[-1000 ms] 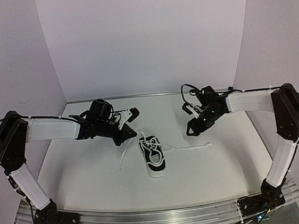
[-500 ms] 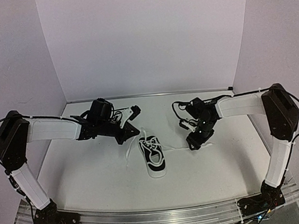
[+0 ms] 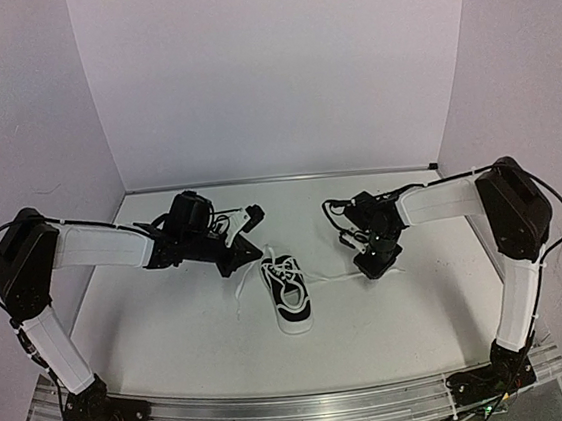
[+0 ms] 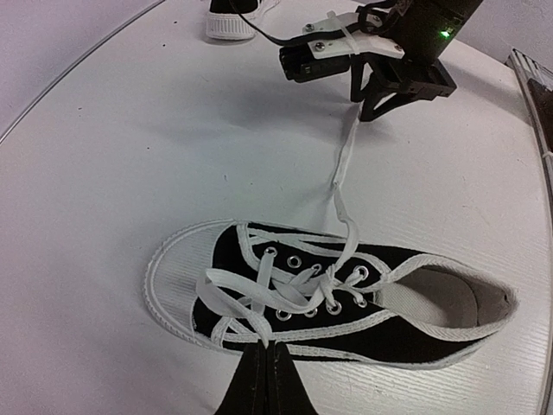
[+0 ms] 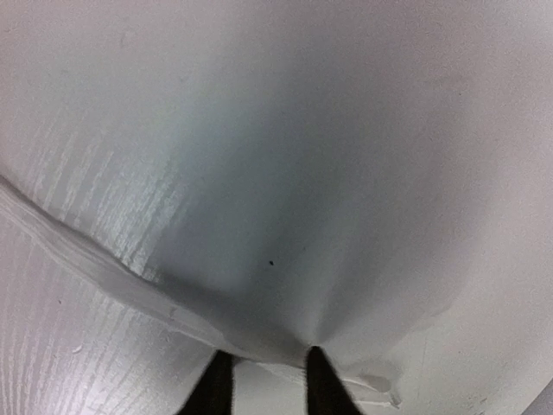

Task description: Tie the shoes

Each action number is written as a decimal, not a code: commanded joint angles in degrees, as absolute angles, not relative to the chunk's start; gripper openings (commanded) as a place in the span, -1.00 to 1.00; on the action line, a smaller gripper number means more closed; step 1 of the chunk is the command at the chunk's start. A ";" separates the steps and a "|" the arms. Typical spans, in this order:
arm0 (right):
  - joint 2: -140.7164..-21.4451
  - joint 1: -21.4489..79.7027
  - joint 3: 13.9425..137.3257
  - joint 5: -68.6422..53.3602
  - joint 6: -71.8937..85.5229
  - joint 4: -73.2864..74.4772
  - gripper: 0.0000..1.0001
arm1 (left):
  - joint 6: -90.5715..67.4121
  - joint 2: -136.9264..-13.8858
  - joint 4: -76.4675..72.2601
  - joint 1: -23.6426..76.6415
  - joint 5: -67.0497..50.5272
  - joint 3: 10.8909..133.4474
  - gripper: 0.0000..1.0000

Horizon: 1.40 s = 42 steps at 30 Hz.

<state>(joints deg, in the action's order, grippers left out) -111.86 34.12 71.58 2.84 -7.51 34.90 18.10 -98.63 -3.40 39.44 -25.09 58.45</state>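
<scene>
Right of the shoe (image 4: 328, 303), the right tool (image 5: 266, 385) straddles its flat lace (image 5: 95, 259) on the tabletop (image 4: 104, 156), narrowly parted. A shallow close could slip off it (thin target). The left tool (image 4: 264, 380), left of the shoe, is pinched shut.

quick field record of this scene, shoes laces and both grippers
shoe: centre of table, upright, untied
second shoe: partly visible, far edge of left wrist view
right lace: trails from shoe to right gripper
right gripper: open, fingertips down astride right lace
left lace: runs from shoe into left gripper
left gripper: shut on left lace
</scene>
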 commanded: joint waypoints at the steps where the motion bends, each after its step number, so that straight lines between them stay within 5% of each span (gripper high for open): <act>1: -115.76 33.93 71.67 -1.17 -6.73 34.48 -0.89 | 18.92 -95.91 -12.07 39.79 -26.56 54.61 -1.00; 14: -109.57 33.90 90.54 -9.78 -4.23 29.50 -1.00 | 18.43 -94.32 -26.24 42.61 -23.88 47.65 -1.00; 28: -105.98 33.18 83.45 -6.45 -4.57 29.56 -1.00 | 19.57 -92.83 16.09 42.35 -10.07 55.49 -0.96; 31: -105.57 32.76 83.23 -6.59 -4.83 29.56 -1.00 | 19.28 -94.30 19.03 42.27 -6.45 55.86 -0.84; 36: -105.90 32.45 83.84 -7.49 -5.01 29.58 -1.00 | 19.26 -96.19 17.40 42.28 -6.67 56.31 -0.35; 42: -105.94 32.44 83.89 -8.13 -4.92 29.46 -1.00 | 19.55 -98.84 13.04 42.20 -7.52 58.64 -0.18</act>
